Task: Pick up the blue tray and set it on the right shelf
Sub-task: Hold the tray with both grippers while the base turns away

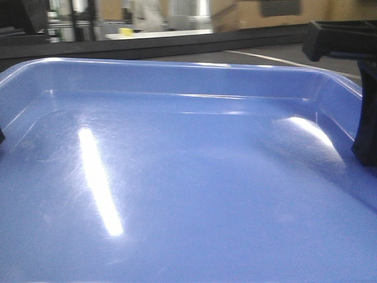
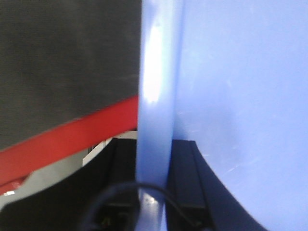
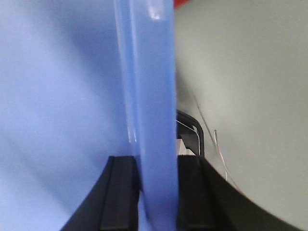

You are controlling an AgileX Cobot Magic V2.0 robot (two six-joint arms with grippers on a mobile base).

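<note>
The blue tray (image 1: 188,177) fills the front view, glossy, with its far rim level across the top. In the left wrist view my left gripper (image 2: 154,144) is shut on the tray's rim (image 2: 155,91), one black finger on each side of the wall. On the opposite side my right gripper (image 3: 156,161) is shut the same way on the other rim (image 3: 147,86). Its inner finger (image 1: 365,141) shows black at the tray's right wall in the front view. The left gripper there is only a dark sliver at the left edge. The right shelf is out of view.
Beyond the tray's far rim runs a dark ledge (image 1: 177,42), with a white table (image 1: 159,33) and a tan wall behind it. Under the left side lie a dark grey surface (image 2: 62,62) and a red band (image 2: 67,139). Pale grey floor (image 3: 250,96) lies under the right side.
</note>
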